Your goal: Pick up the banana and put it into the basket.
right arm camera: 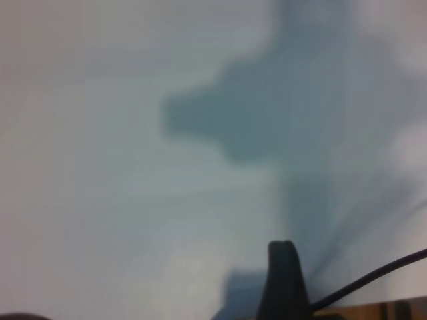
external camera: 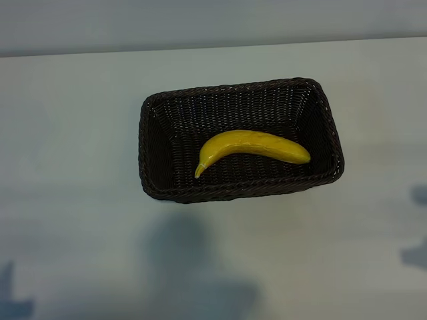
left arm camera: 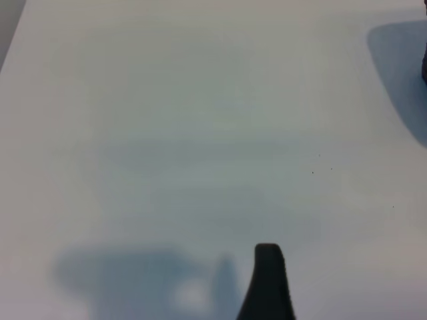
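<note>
Black fingertip (right arm camera: 283, 267) of my right hand hung over bare pale table (right arm camera: 100, 167), jaws well apart, gripping nothing. My left hand's fingertip (left arm camera: 268, 267) likewise, wide open and empty. Far from both, the curved yellow banana (external camera: 250, 148) lay inside the dark woven wicker basket (external camera: 157, 107).

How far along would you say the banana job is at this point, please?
It looks done: the banana lies flat inside the basket, touching no pincer. Nothing is in hand; each wrist view shows only bare table under its fingertip. Nothing seems left beyond parking the arms.
</note>
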Controlling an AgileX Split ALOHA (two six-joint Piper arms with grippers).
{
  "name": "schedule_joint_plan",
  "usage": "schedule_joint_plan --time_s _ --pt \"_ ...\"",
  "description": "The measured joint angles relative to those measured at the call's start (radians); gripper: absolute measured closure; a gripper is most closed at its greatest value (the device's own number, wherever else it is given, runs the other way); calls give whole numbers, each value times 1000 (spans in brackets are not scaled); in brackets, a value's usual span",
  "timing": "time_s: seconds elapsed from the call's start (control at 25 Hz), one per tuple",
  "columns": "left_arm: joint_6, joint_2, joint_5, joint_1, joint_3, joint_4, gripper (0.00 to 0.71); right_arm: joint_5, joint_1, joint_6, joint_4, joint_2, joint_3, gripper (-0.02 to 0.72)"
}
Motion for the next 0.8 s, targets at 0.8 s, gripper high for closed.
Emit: schedule_joint_plan --time_s 0.8 --pt "0 0 0 0 0 0 110 -9 0 11 -5 -554 0 181"
